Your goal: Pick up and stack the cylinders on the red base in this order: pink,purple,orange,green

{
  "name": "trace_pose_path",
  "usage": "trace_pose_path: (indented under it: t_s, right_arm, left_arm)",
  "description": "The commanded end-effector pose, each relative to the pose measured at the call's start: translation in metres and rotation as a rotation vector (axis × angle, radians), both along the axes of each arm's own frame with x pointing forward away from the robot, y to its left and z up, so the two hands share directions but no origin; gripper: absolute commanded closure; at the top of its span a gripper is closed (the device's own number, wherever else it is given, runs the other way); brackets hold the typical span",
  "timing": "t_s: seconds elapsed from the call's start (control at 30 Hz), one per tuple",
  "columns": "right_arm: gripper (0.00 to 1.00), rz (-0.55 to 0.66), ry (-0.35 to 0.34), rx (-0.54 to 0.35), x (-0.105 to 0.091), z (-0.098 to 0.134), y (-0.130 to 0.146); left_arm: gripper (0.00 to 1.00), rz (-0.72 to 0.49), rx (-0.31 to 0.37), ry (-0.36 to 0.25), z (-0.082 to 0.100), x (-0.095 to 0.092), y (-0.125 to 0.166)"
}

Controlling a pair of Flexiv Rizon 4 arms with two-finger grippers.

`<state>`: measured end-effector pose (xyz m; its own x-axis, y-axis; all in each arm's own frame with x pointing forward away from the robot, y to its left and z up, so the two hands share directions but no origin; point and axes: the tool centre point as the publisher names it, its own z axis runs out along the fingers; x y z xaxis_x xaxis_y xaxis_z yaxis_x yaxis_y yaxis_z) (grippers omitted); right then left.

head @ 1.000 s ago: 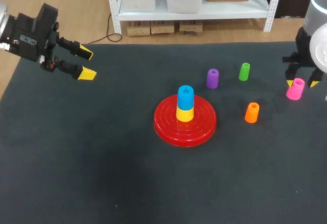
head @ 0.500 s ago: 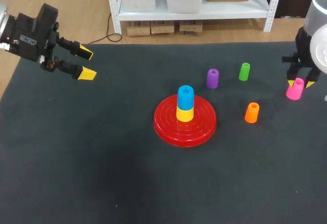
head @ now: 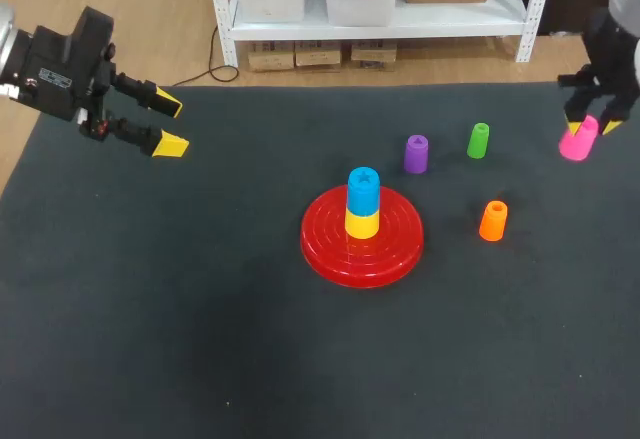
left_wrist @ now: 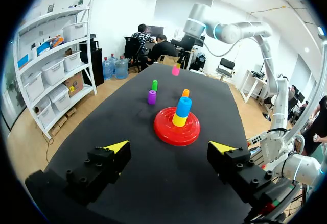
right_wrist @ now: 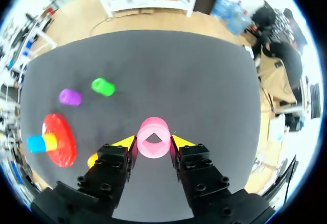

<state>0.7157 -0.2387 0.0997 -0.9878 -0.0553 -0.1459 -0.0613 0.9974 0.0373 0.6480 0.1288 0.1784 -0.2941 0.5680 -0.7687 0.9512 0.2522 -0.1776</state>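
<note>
The dark tabletop [head: 200,309] carries the red base [head: 362,239] near its middle. A yellow cylinder [head: 362,223] already sits at the base's centre with a blue cylinder [head: 363,189] on top. The purple cylinder [head: 416,153] and green cylinder [head: 479,140] stand beyond the base on my right side, and the orange cylinder [head: 493,220] stands nearer, just off the base's rim. The pink cylinder [head: 578,141] is out at the far right edge, and I judge it clear of the cloth. The step in hand is carrying it to the stack. To do that well I should travel high enough to pass over green and orange, square the cylinder up, centre it over the blue top and lower it straight down before letting go. My right fingers [right_wrist: 153,141] are closed to the pink cylinder's width, with a yellow tip pressed on each side. My left fingers [head: 171,127] are spread wide over the far left corner, holding nothing.
</note>
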Motion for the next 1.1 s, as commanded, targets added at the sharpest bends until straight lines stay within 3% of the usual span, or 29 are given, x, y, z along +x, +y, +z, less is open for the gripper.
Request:
trace_pose_path:
  t_s: [0.03, 0.23, 0.47, 0.77, 1.1]
  right_arm:
    - [1.00, 0.047, -0.024, 0.014, -0.026, 0.027, 0.008]
    - [1.00, 0.137, -0.049, 0.036, -0.026, 0.041, 0.039]
    - [1.00, 0.360, -0.081, 0.052, -0.019, 0.053, 0.108]
    - [1.00, 0.632, -0.067, 0.079, -0.042, 0.058, 0.184]
    - [1.00, 0.799, -0.077, 0.074, -0.055, 0.072, 0.222]
  left_arm:
    - [0.00, 0.001, -0.003, -0.003, -0.001, -0.001, 0.001]
    - [0.00, 0.001, -0.003, -0.003, -0.001, -0.001, 0.001]
    - [0.00, 0.001, -0.003, -0.003, -0.001, -0.001, 0.001]
    - [0.00, 0.001, -0.003, -0.003, -0.001, -0.001, 0.001]
    - [0.00, 0.001, -0.003, -0.003, -0.001, -0.001, 0.001]
